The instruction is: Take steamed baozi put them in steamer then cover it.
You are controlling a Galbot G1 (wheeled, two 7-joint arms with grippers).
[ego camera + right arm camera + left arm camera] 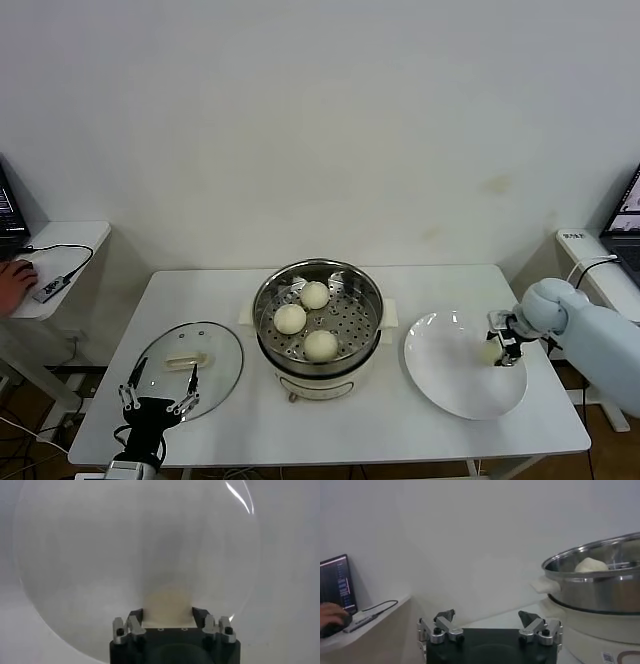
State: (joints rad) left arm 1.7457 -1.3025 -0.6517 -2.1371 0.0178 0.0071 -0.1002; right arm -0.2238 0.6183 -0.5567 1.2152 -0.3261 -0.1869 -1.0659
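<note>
Across the lower half of the head view stretches the white worktop (pixel 330 425). At its centre sits the steamer (pixel 318 330), uncovered, with three baozi (pixel 290 319) on its perforated tray. To the right lies a white plate (pixel 450 375); to the left, the glass cover (pixel 190 368) rests flat on the worktop. At the lower left edge the left claw (pixel 158 392) hovers by the cover's near rim, fingers spread wide and touching nothing. At the right, over the plate's right side, the right claw (pixel 167 614) is closing its fingers around the fourth baozi (pixel 167 605), low against the plate.
</note>
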